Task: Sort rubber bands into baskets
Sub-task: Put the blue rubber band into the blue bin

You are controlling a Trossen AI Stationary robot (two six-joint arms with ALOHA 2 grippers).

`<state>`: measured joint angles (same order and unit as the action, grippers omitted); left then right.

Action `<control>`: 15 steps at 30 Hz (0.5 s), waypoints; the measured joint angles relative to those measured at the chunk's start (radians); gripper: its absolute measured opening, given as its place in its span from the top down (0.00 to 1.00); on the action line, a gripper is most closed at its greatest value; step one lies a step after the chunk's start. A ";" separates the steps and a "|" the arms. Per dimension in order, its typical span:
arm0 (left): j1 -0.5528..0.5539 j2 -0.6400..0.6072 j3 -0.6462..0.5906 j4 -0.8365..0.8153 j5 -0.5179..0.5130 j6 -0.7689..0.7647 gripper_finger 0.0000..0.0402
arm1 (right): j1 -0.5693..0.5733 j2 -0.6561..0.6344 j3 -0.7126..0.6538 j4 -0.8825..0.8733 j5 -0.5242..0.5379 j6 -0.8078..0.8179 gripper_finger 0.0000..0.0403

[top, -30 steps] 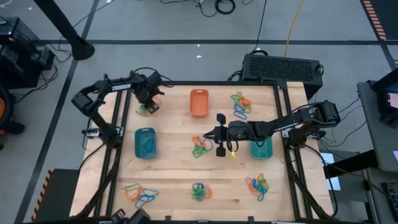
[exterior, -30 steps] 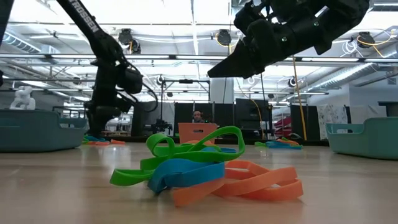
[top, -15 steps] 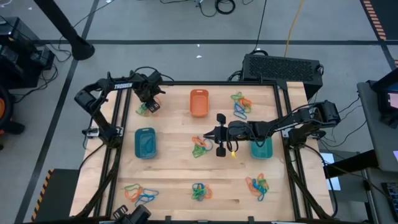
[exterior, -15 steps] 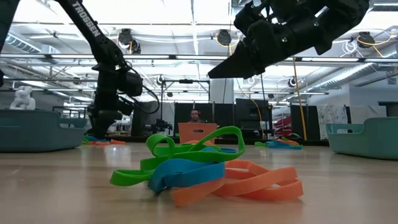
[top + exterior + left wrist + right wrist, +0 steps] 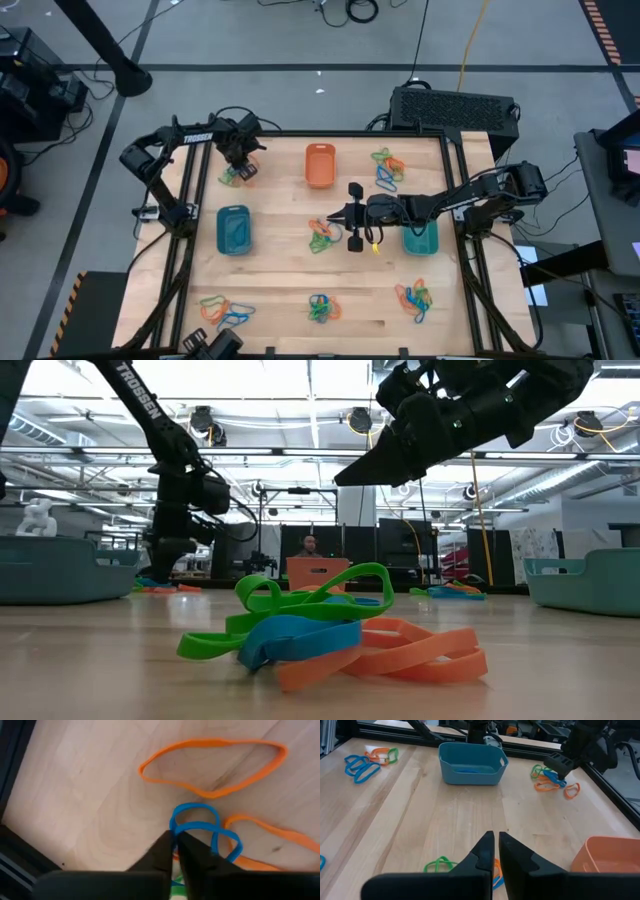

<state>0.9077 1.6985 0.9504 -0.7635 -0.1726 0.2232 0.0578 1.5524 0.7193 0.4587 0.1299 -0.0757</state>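
Sorting is barely begun: the left tool (image 5: 175,842) is pinched on a blue rubber band (image 5: 196,827) at the surface's (image 5: 280,270) far-left corner, the right tool (image 5: 334,221) is closed empty mid-surface, and six piles remain unsorted.

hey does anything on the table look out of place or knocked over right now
Nothing stands out. The orange basket, blue basket and teal basket all sit upright on the table, and the rubber bands lie in loose mixed piles, as unsorted ones would. None has spilled over the table edge.
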 joint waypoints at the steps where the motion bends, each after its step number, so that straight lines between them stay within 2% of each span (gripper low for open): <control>1: 0.000 0.000 0.000 -0.001 0.000 0.003 0.98 | 0.000 0.000 0.000 0.000 0.000 0.000 0.96; 8: -0.022 -0.051 0.000 -0.012 0.003 0.020 0.98 | 0.000 0.000 0.000 0.000 0.000 0.002 0.96; 15: -0.071 -0.207 0.000 -0.089 0.045 -0.006 0.99 | 0.000 0.000 0.000 0.000 0.000 0.003 0.96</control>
<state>0.8368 1.4912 0.9504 -0.8530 -0.1271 0.2175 0.0577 1.5524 0.7193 0.4591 0.1299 -0.0723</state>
